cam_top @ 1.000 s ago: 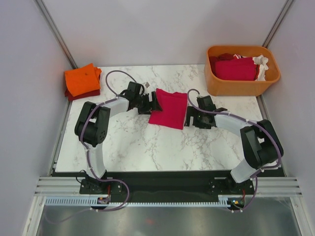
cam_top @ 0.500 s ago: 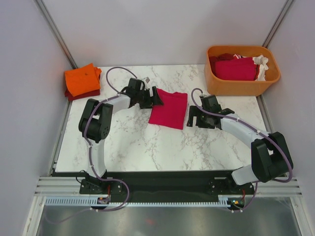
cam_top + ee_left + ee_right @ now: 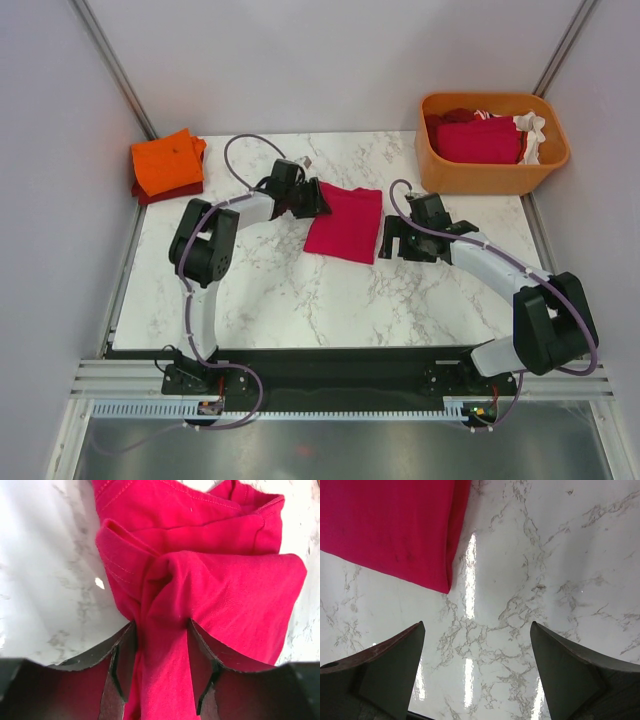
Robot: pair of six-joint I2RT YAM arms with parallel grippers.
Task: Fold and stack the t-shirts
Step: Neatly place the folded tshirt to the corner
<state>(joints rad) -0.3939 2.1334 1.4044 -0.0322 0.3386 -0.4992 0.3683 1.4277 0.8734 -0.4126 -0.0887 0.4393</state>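
The left gripper (image 3: pixel 161 625) is closing around a bunched ridge of the pink shirt (image 3: pixel 225 595); cloth fills the gap between its fingers (image 3: pixel 125 655), not yet pinched tightly. From above, this gripper (image 3: pixel 312 198) sits at the shirt's upper left corner, where the fabric is gathered into a crease.

The rest of the pink shirt (image 3: pixel 345 222) lies folded flat near the middle of the marble table (image 3: pixel 280 290).

Just right of it, the right gripper (image 3: pixel 476 625) hangs with jaws spread wide over bare marble, holding nothing. The shirt's lower right corner (image 3: pixel 390 520) lies apart from its fingers.

At the table's far left corner an orange shirt (image 3: pixel 167 162) rests folded on a dark red shirt (image 3: pixel 150 195). At the far right, an orange tub (image 3: pixel 480 178) holds more red and white cloth.
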